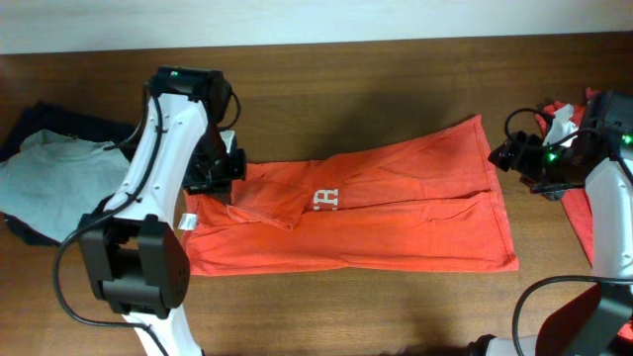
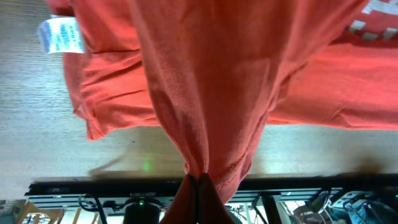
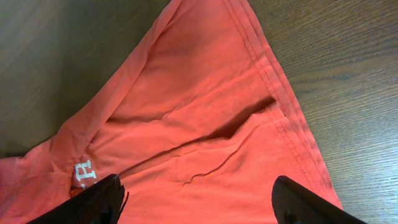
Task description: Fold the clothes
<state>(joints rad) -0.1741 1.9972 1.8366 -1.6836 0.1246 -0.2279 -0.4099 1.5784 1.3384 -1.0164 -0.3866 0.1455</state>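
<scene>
The clothes, an orange-red T-shirt [image 1: 396, 213], lie spread across the wooden table with white lettering [image 1: 326, 199] near the middle and a small white tag [image 1: 186, 220] at the left end. My left gripper [image 1: 224, 178] is over the shirt's left part, shut on a pinched-up fold of it. In the left wrist view the cloth [image 2: 211, 93] hangs stretched from the closed gripper [image 2: 198, 178], with the tag [image 2: 61, 35] at upper left. My right gripper [image 1: 506, 155] hovers at the shirt's right end. In the right wrist view it [image 3: 199, 200] stands open above the shirt [image 3: 205, 106], holding nothing.
A pale grey-blue tee [image 1: 45, 178] lies on dark navy garments [image 1: 64, 121] at the far left. More red cloth [image 1: 577, 213] sits at the right edge behind my right arm. Bare wood [image 1: 346, 307] runs along the front of the shirt.
</scene>
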